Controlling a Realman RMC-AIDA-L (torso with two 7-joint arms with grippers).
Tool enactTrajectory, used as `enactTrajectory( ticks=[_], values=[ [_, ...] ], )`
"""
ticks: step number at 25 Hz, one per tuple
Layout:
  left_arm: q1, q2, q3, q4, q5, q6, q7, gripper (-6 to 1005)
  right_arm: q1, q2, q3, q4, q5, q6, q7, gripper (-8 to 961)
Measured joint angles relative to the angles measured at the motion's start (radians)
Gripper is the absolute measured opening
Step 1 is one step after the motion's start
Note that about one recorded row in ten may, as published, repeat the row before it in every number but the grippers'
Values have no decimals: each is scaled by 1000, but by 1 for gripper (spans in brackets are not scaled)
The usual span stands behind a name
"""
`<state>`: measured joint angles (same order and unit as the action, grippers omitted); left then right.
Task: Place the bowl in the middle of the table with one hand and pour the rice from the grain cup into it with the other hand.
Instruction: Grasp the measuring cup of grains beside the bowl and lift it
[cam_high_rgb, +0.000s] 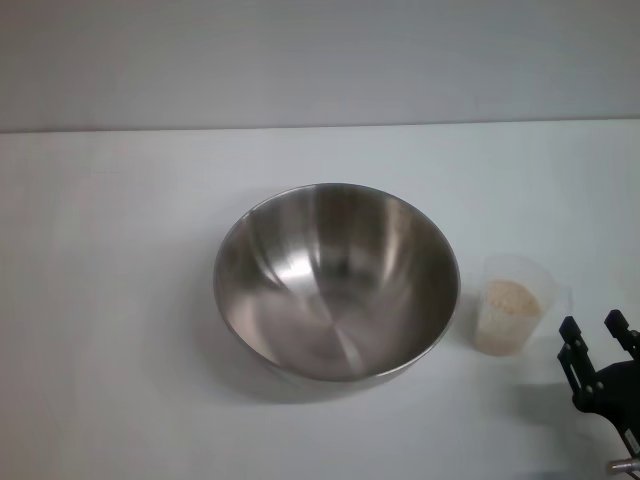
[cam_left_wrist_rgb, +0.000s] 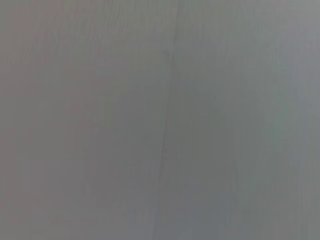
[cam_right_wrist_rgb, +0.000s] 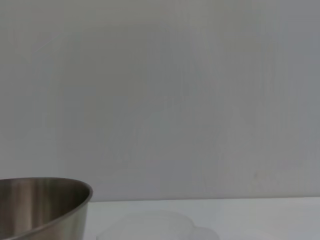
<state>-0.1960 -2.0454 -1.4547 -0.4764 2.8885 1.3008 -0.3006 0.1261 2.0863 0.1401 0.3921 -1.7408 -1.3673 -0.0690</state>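
Observation:
The steel bowl (cam_high_rgb: 335, 282) stands upright and empty in the middle of the white table (cam_high_rgb: 110, 300). The clear grain cup (cam_high_rgb: 512, 304) stands just right of it, holding pale rice (cam_high_rgb: 510, 300). My right gripper (cam_high_rgb: 596, 338) is at the front right, near side of the cup and apart from it, its two black fingers spread and empty. The right wrist view shows the bowl's rim (cam_right_wrist_rgb: 45, 205) and the cup's rim (cam_right_wrist_rgb: 160, 227) low in the picture. The left gripper is out of view; its wrist view shows only a plain grey surface.
A grey wall (cam_high_rgb: 320, 60) rises behind the table's far edge. Bare tabletop lies left of the bowl and behind it.

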Motion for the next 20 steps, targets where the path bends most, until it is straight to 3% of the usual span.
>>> enactTrajectory(
  ticks=[20],
  values=[
    [0, -6, -1, -1, 0, 9, 0, 616, 36, -2, 4, -32, 1, 28, 8, 515]
  ],
)
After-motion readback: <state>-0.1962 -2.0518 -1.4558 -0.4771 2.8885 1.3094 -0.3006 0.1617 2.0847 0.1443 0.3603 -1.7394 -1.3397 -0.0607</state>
